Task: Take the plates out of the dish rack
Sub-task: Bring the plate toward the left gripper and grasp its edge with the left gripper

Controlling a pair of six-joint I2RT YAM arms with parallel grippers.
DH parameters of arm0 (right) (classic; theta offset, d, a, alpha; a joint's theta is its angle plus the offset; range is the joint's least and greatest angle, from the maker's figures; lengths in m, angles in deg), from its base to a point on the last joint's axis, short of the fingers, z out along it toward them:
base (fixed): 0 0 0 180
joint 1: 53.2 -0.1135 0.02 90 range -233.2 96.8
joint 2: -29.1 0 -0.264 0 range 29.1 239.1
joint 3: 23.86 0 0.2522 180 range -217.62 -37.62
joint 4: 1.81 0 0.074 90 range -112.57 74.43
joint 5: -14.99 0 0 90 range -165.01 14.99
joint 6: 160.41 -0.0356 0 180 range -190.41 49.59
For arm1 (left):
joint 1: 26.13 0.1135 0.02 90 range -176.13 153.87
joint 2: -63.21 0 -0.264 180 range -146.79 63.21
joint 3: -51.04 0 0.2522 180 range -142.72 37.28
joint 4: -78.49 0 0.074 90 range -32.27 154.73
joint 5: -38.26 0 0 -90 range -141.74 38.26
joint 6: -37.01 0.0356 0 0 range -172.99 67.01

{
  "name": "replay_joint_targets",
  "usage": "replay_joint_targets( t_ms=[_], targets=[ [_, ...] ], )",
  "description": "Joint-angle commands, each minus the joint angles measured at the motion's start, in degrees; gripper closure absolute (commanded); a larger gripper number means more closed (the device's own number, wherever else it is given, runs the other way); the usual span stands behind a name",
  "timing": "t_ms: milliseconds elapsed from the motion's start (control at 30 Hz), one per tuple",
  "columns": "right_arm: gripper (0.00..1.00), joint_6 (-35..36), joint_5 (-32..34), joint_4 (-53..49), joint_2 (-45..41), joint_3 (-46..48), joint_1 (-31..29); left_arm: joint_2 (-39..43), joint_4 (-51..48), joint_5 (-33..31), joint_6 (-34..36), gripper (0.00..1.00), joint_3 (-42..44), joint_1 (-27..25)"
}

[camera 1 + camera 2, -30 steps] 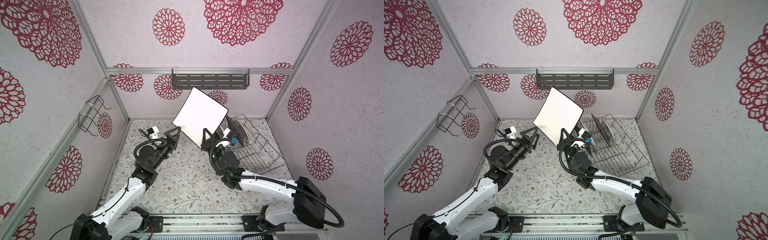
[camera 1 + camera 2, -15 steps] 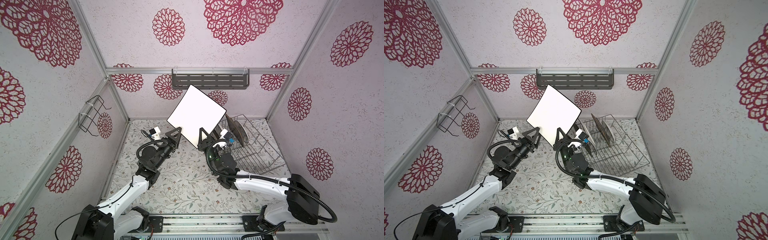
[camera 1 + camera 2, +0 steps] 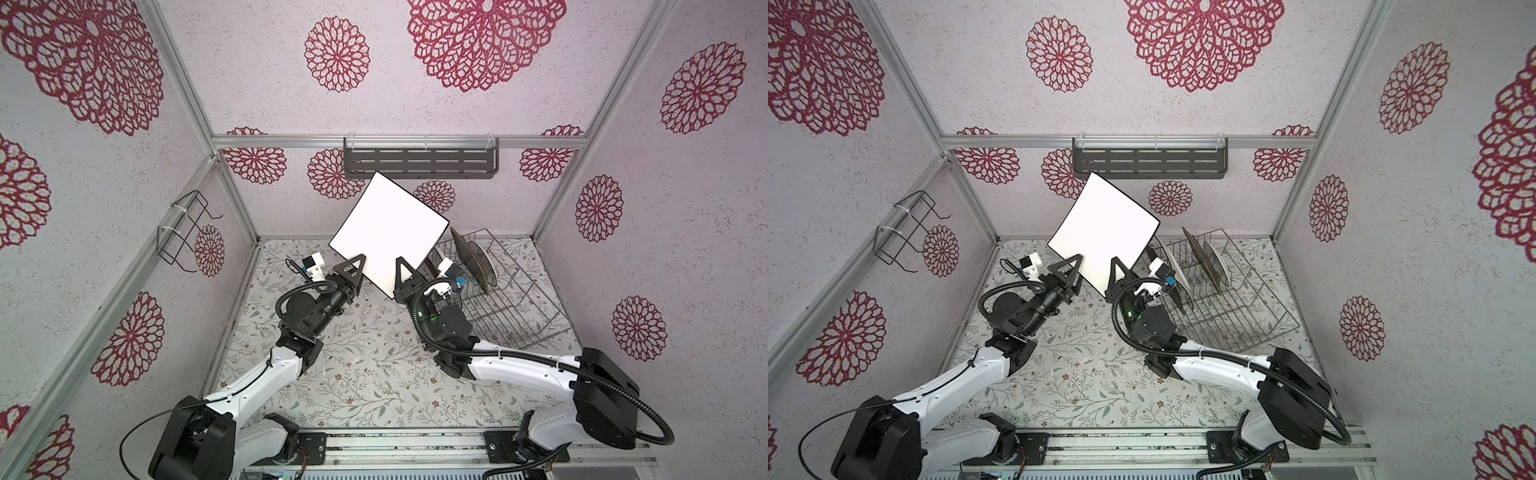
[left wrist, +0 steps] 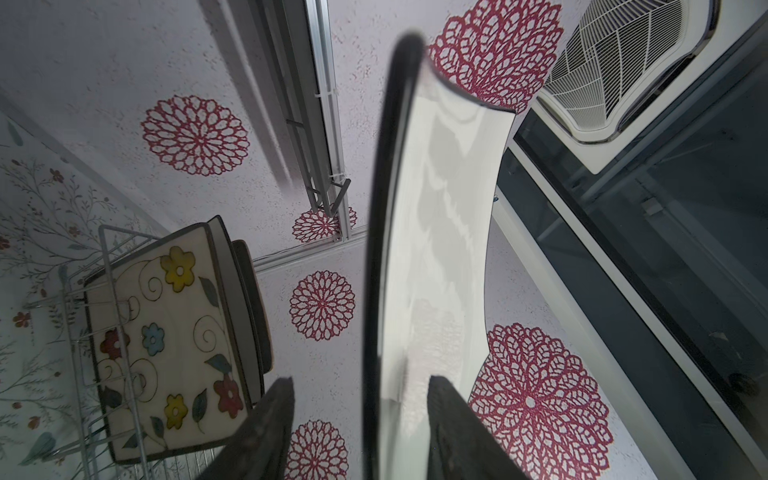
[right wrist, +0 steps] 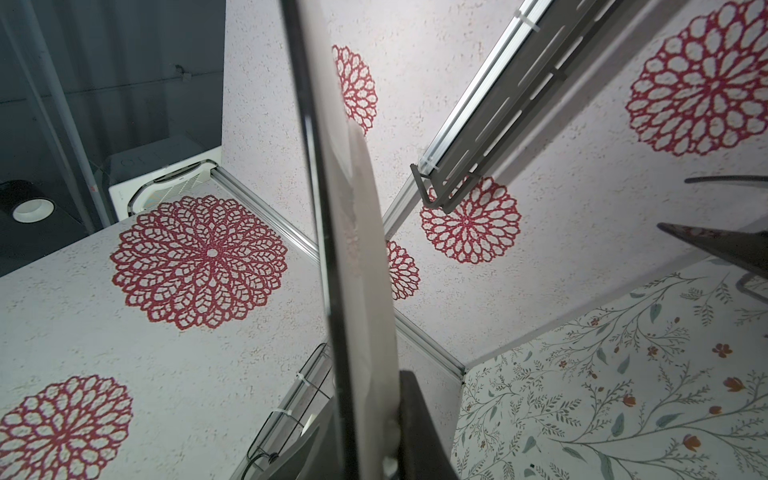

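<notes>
In both top views the white plate [image 3: 388,232] [image 3: 1104,224] is raised on edge above the bench [image 3: 365,374], clear of the rack [image 3: 519,316] [image 3: 1237,316] and just to its left, one corner up in front of the grey shelf [image 3: 419,160]. The right arm [image 3: 519,365] comes up from below and the right jaws pinch the plate near its lowest corner. The left arm [image 3: 266,374] reaches in from the other side, and the left jaws straddle the plate's lower left edge. The rack sits at the back right of the bench. A few dark plates [image 3: 473,266] [image 3: 1208,262] stand upright in its far end.

In the left wrist view the white plate [image 4: 436,249] shows edge-on between the two fingers [image 4: 266,428]. The left jaws are spread: there is a clear gap on the plate's dark-rimmed side, while the other finger [image 4: 457,428] lies at or against the white face. A floral plate [image 4: 166,332] stands in the rack [image 4: 104,291] beyond, with darker plates behind it.

In the right wrist view the white plate [image 5: 361,291] runs up the middle, again edge-on. The right jaws are pressed onto it, one finger [image 5: 419,415] tight against its pale face.
</notes>
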Motion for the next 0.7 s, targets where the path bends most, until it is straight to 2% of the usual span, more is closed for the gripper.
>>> replay_joint_targets(
  t_ms=[0,233,667],
  targets=[
    [1.00,-3.44,-2.90,12.01,-3.85,-3.04,-0.22,-1.23,3.66,1.10,-0.79,0.47,-0.64,0.07],
    [1.00,-4.33,-2.83,11.10,-3.86,-2.07,-0.22,-2.72,5.54,1.19,-1.62,0.56,-0.72,0.07],
    [1.00,-6.14,-3.01,13.34,-2.32,-0.76,-0.54,-3.62,7.35,0.88,-2.50,0.54,-0.56,-0.09]
  ],
)
